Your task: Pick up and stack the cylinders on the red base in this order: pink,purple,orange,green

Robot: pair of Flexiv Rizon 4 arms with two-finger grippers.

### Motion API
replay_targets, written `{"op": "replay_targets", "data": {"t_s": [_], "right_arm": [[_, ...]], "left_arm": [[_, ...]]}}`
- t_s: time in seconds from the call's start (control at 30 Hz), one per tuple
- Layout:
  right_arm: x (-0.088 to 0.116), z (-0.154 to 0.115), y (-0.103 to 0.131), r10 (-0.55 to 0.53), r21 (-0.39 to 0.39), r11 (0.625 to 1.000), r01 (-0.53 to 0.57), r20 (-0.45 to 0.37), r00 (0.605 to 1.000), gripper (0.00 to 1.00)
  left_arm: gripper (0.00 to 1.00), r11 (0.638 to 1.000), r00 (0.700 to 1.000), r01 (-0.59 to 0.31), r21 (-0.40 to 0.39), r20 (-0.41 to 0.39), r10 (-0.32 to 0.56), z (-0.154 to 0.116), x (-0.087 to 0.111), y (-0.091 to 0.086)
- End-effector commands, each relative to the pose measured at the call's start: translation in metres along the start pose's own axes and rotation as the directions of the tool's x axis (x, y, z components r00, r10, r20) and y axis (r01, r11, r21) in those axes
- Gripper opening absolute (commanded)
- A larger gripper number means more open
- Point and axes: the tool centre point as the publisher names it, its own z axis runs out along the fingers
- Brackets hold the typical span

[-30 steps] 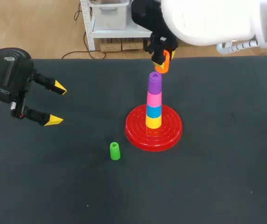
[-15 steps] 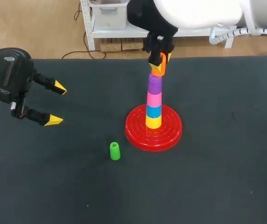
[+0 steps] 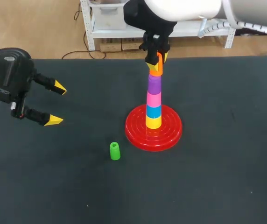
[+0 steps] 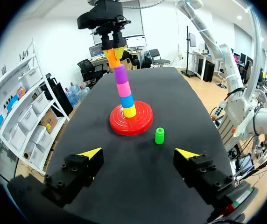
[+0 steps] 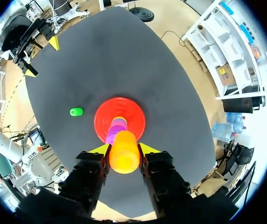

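Observation:
A red base [image 3: 171, 133] near the table's middle carries a stack of yellow, blue, pink [image 3: 153, 99] and purple [image 3: 154, 84] cylinders. My right gripper [image 3: 155, 60] is shut on the orange cylinder [image 3: 156, 67], holding it right above the purple one; whether the two touch I cannot tell. In the right wrist view the orange cylinder [image 5: 123, 151] sits between the yellow-tipped fingers, over the stack and base [image 5: 133, 116]. The green cylinder [image 3: 115, 151] stands on the mat, front-left of the base. My left gripper [image 3: 53, 103] hovers open at the far left, with nothing between its fingers [image 4: 91, 153].
The dark mat [image 3: 217, 177] covers the whole table. In the left wrist view the base [image 4: 145, 116] and green cylinder [image 4: 159, 136] lie ahead of the open left gripper [image 4: 138, 154], with bare mat between them.
My right gripper has carried the orange cylinder left, from beyond and to the right of the stack to straight over the purple cylinder. The left arm has kept still.

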Motion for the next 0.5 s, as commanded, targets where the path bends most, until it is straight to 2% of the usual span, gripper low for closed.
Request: {"op": "replay_targets", "data": {"t_s": [0.03,0.5], "right_arm": [[-0.0028,0.0047,-0.0011,-0.001,-0.004,1.0,0.001,-0.011,1.0,0.0],[0.002,0.0,0.0019,-0.01,0.0,1.0,0.01,-0.001,1.0,0.0]], "left_arm": [[1.0,1.0,1.0,-0.002,0.0,0.002,0.002,0.0008,0.0012,0.001],[1.0,1.0,1.0,-0.002,0.0,0.002,0.002,0.0008,0.0012,0.001]]}}
